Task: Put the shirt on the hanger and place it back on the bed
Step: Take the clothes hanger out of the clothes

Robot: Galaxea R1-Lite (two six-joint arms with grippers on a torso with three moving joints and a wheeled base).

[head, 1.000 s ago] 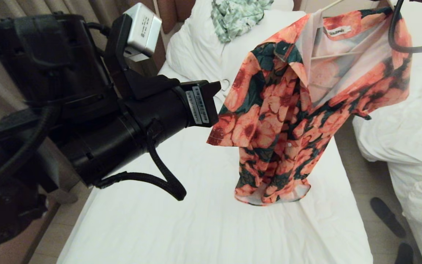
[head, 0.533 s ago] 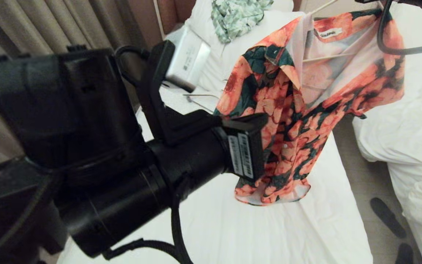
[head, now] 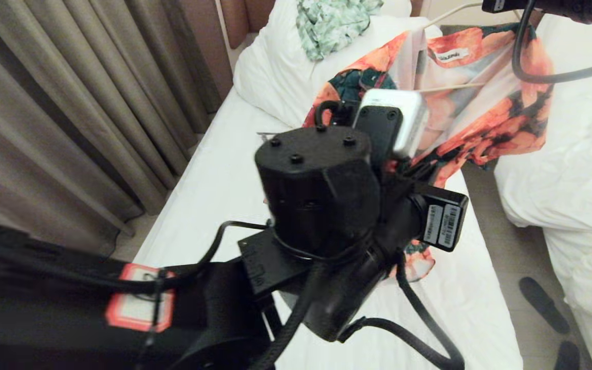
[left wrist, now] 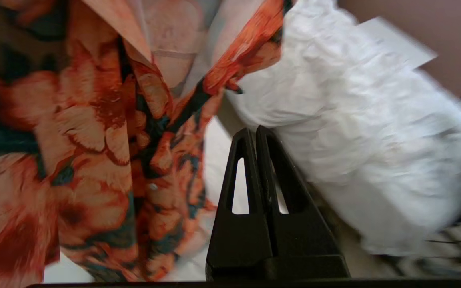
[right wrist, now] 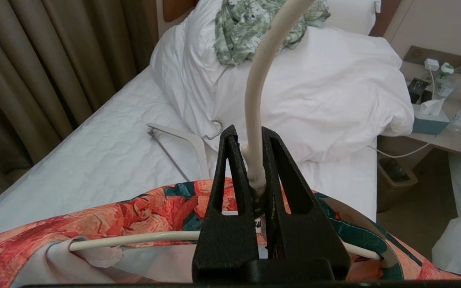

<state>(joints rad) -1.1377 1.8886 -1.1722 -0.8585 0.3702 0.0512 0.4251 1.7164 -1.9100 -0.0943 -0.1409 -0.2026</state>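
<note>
The orange-flowered shirt (head: 486,108) hangs on the cream wire hanger (head: 450,88) above the bed (head: 214,195), its hem resting on the white sheet. My right gripper (right wrist: 249,132) is shut on the hanger (right wrist: 256,100) at the base of its hook, holding it up over the shirt's collar (right wrist: 134,212). The left arm (head: 327,205) fills the middle of the head view in front of the shirt and hides its lower half. In its wrist view, the left gripper (left wrist: 253,130) is shut and empty, just beside the shirt's open front (left wrist: 94,140).
A pale green leaf-print garment (head: 332,23) lies on the pillows (head: 275,67). A thicker grey-white hanger (right wrist: 182,140) rests on the sheet by them. Curtains (head: 70,103) run along the left, a duvet-covered second bed (head: 573,180) stands right, with dark slippers (head: 542,303) on the floor between.
The left arm has swung from the left of the head view to the middle, in front of the shirt. The hung shirt has shifted slightly left; its hem stays on the sheet.
</note>
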